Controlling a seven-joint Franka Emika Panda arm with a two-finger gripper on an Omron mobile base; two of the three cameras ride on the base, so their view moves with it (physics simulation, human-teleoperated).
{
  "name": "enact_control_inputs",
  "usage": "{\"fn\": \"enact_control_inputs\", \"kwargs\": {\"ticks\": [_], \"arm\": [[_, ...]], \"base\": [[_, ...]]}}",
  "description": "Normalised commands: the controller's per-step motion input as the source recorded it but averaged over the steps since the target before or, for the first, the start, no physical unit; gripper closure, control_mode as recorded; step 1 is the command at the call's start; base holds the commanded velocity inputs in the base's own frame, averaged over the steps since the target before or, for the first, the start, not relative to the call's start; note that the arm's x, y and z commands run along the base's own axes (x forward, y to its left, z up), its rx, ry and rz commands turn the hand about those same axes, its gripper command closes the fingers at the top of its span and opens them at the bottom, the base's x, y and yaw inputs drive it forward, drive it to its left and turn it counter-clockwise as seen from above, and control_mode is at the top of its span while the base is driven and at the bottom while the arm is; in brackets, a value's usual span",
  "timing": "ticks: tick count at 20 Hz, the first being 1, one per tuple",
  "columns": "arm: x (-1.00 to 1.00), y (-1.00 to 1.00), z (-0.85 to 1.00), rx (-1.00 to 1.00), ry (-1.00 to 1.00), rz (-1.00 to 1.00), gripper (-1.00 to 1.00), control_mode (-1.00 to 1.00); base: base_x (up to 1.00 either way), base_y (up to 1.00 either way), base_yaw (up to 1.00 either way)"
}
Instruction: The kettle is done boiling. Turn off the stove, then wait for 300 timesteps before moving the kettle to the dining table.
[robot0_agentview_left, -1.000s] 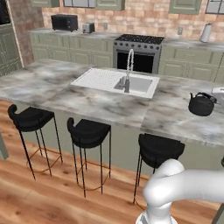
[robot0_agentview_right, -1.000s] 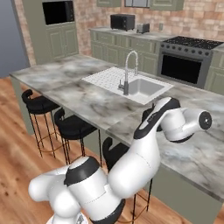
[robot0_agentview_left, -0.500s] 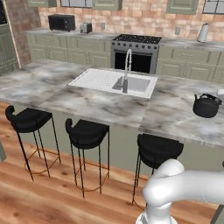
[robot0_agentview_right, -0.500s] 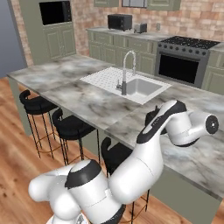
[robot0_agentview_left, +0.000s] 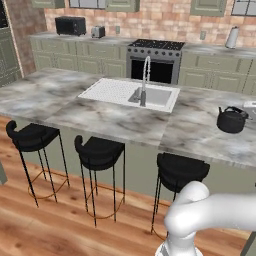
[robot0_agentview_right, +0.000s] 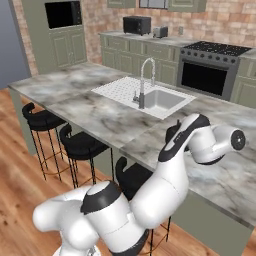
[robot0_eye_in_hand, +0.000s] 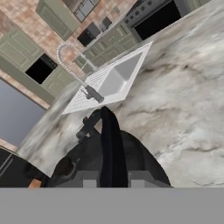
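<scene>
Base shifted, end effector (robot0_eye_in_hand: 112, 181) gripping kettle (robot0_agentview_left: 231, 120)

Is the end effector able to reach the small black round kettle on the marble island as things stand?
Probably yes: in the hand view the end effector looks shut on the arched handle of the small black round kettle, which is over the grey-veined marble island, with nothing between them.
</scene>
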Motion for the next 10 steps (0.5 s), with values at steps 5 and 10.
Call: {"fn": "enact_control_inputs", "kwargs": {"ticks": [5, 10], "arm": [[0.32, 0.02, -0.13, 0.00, 0.00, 0.00, 1.00, -1.00], [0.29, 0.02, -0.21, 0.00, 0.00, 0.00, 1.00, -1.00]], "base": [[0.00, 0.00, 0.00], [0.00, 0.00, 0.00]]}}
